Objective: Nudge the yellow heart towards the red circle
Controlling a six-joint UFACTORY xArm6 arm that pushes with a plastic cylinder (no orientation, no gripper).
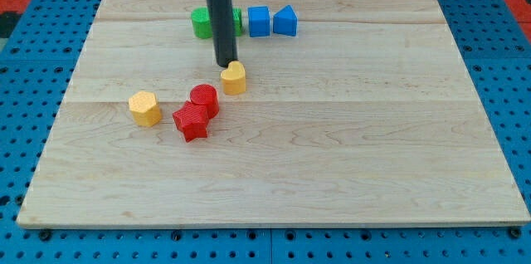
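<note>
- Nearest the camera: the red star, low on the board. It touches the red circle, which sits just above it and to the view's right.
- The yellow hexagon lies apart from both, to the view's left.
- The yellow heart sits just to the upper right of the red circle, near it; a narrow gap appears to remain.
- My tip stands at the heart's upper-left edge, touching it or very nearly so. The tool is a plain rod: it has nothing to spread, press together or pinch, and it holds nothing.
- At the view's top, a green block is partly hidden behind the rod; a blue cube and a second blue block stand to its right, well apart from the work.
- Risk 1: the tip bears on the heart's upper left, while the circle lies to the lower left. A straight push downward is likely to send the heart past the circle's right side.
- Risk 2: off-centre contact may spin the heart or let it slip off the tip.
- Risk 3: an over-long push may drive the heart into the circle and displace the circle and star together.
</note>
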